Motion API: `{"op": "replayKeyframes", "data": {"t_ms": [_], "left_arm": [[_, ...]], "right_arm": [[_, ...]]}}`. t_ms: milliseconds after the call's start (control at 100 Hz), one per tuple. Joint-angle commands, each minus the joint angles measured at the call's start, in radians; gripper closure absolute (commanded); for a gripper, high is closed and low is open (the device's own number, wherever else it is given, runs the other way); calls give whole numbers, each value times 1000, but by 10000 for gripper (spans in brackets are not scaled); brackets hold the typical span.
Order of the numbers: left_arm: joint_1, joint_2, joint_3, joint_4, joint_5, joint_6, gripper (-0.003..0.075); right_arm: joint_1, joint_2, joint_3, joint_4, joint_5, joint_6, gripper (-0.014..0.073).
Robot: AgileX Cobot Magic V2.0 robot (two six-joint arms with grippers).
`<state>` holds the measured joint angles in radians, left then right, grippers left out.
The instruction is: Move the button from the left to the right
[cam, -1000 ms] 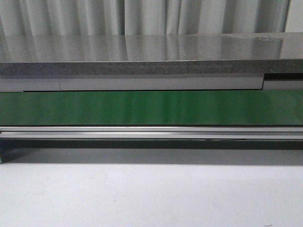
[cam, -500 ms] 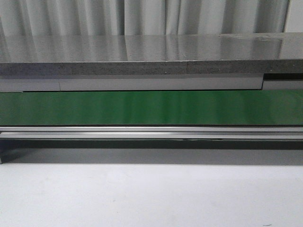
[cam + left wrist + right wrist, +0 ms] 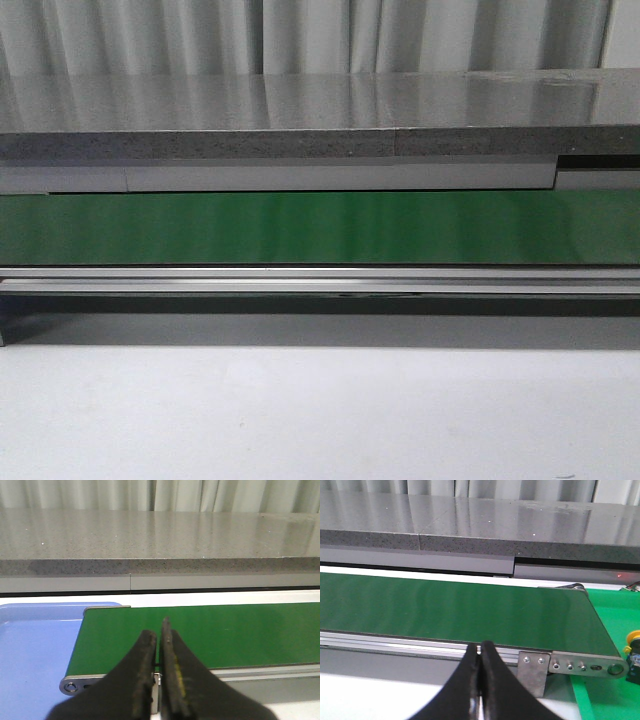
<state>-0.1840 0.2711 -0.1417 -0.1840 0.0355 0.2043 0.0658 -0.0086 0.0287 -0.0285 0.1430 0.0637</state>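
Green flat conveyor belt (image 3: pixel 320 228): seen in the front view running left to right across the whole width, carried in a silver aluminium frame rail (image 3: pixel 320 280) along its near edge.

Grey speckled stone counter (image 3: pixel 300 110): set beyond the belt on the far side, with a glossy top in which pale pleated curtains (image 3: pixel 300 35) are reflected.

White work surface (image 3: pixel 320 415): lies on the near side of the belt.

Left black gripper (image 3: pixel 159 650): shown in the left wrist view with its two fingers (image 3: pixel 145 665) drawn almost together, only a thin slit left between the tips; nothing is held. It is placed near the left end of the belt, just on the near side of the frame rail.

Light blue flat tray (image 3: pixel 35 650): seen in the left wrist view directly beside the belt's left end.

Right black gripper (image 3: pixel 480 652): shown in the right wrist view with its fingers (image 3: pixel 495 680) pressed together at the tips, nothing between them. It is placed on the near side of the belt, toward the right end.

Bright green tray (image 3: pixel 605 690): seen beside the belt's right end roller bracket (image 3: pixel 585 667).

Push button with round yellow cap on a black body (image 3: pixel 634 650): found on the bright green tray at the right, just past the belt's end, cut by the picture's edge and well apart from both grippers.
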Motion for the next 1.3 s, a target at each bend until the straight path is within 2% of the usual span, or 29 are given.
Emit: {"op": "replayKeyframes", "data": {"t_ms": [0,1170,1290], "left_arm": [[-8,6,-28,-7,-80,0,715],[-8,6,-28,-7,-80,0,715],[-8,3,-15,51,-89,-12,715]], "right_arm": [[1,-17,1,-13,-86,0,715],[1,-17,1,-13,-86,0,715],[1,-17,1,-13,-86,0,715]]}}
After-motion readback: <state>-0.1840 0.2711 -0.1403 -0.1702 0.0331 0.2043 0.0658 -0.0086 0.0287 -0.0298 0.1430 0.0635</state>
